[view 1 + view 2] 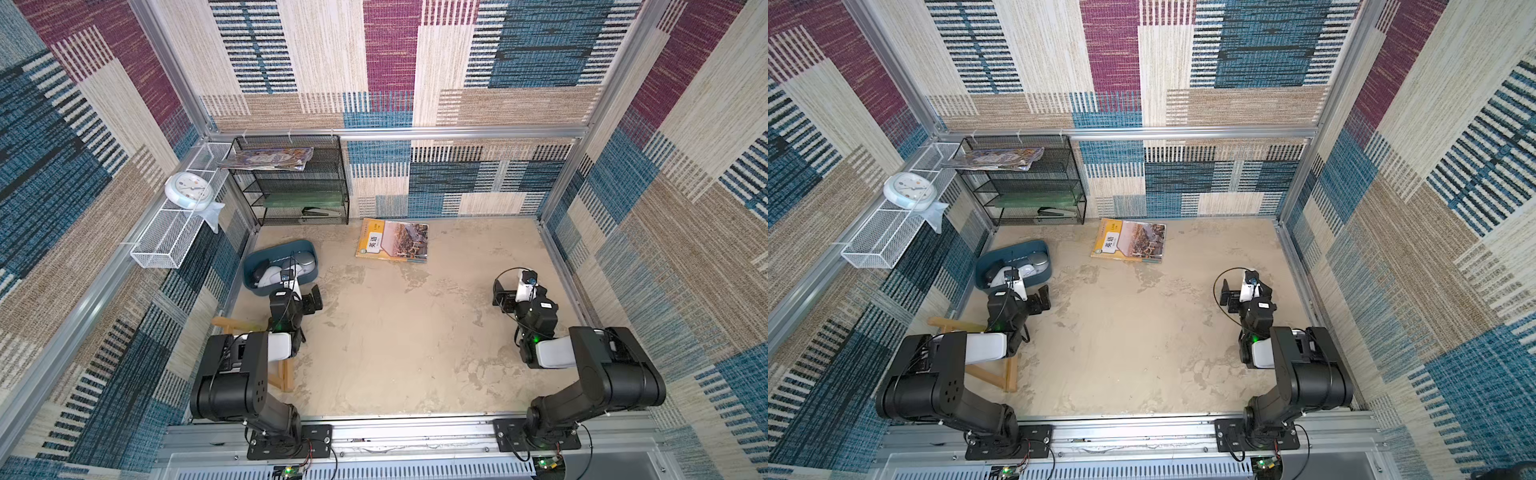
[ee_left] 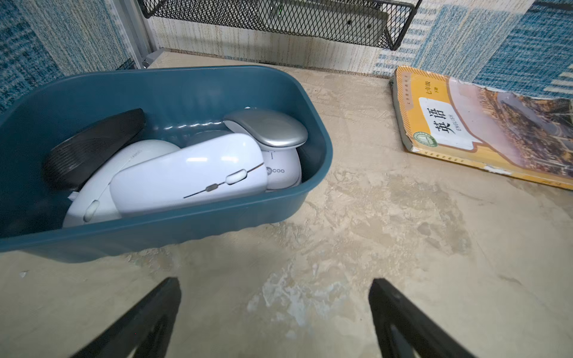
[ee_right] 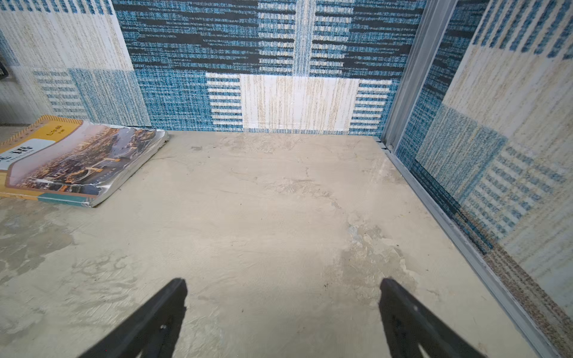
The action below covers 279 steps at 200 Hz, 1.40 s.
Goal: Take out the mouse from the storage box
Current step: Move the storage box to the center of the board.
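The storage box (image 2: 186,232) is a shallow teal-blue tub at the far left of the table, seen in both top views (image 1: 249,266) (image 1: 1013,249). Several mice are piled inside. A white mouse (image 2: 192,173) lies on top, a silver mouse (image 2: 269,128) rests at one end, and a black mouse (image 2: 93,145) leans at the other. My left gripper (image 2: 274,282) hovers over bare table just in front of the box, open with nothing between its fingers. My right gripper (image 3: 283,282) is far off on the right side of the table, also open and empty.
A yellow textbook (image 1: 392,241) lies flat near the back wall. A black mesh rack (image 1: 291,183) stands in the back left corner. A white wire basket (image 1: 178,216) with a clock (image 1: 189,189) hangs on the left wall. A wooden stand (image 1: 282,374) sits under the left arm.
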{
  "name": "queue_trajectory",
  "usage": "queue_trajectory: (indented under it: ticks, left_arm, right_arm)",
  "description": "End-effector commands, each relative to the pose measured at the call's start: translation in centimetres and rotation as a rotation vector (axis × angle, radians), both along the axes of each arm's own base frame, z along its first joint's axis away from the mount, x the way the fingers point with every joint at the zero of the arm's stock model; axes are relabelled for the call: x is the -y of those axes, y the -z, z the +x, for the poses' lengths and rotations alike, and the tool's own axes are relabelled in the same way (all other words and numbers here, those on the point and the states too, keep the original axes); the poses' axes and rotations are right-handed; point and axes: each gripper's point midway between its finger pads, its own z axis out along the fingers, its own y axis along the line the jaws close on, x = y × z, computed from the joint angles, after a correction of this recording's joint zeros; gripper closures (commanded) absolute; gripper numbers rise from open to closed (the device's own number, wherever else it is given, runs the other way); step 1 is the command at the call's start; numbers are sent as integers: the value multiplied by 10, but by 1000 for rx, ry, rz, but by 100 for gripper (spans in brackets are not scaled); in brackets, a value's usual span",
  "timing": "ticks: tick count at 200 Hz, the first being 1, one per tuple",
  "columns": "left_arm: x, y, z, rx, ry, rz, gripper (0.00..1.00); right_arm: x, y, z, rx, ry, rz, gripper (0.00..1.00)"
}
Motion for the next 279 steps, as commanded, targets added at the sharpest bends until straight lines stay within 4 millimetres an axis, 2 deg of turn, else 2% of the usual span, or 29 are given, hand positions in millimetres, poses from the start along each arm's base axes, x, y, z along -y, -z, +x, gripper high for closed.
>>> queue_trajectory:
  ticks: [1, 123, 143, 161, 178, 193, 200, 217, 235, 249, 259, 279]
  left_arm:
    - [2, -3, 1, 13, 12, 1, 1]
    - [2, -4, 1, 14, 13, 0, 1]
    - [7, -9, 1, 20, 43, 5, 1]
    - [11, -24, -6, 54, 40, 33, 1]
    - [15, -41, -17, 64, 15, 61, 1]
    - [30, -59, -26, 99, 18, 108, 1]
    - [37, -60, -33, 90, 25, 116, 1]
    - [52, -86, -41, 172, 41, 28, 1]
    - [66, -118, -42, 239, 70, -89, 1]
    - [65, -142, -37, 265, 28, -190, 1]
    - [55, -153, -31, 239, -56, -261, 1]
    - [40, -156, -23, 92, -239, -372, 1]
  right_arm:
    - [-1, -4, 0, 16, -9, 6, 1]
    - [-1, -4, -1, 18, -8, 5, 1]
    - [-12, -13, -6, 42, -72, -15, 1]
    - [-20, -22, -9, 29, -117, -37, 1]
    - [-19, -30, -10, 19, -102, -30, 1]
    - [-19, -39, -16, 41, -96, -21, 1]
    - [-20, -43, -18, 43, -93, -15, 1]
    - [-19, -62, -18, 55, -76, 44, 0]
    - [-28, -84, -16, 55, -114, 122, 1]
    - [-29, -101, -13, 37, -112, 207, 0]
    - [-25, -109, -12, 20, -73, 301, 1]
    - [-2, -100, -10, -66, 118, 481, 1]
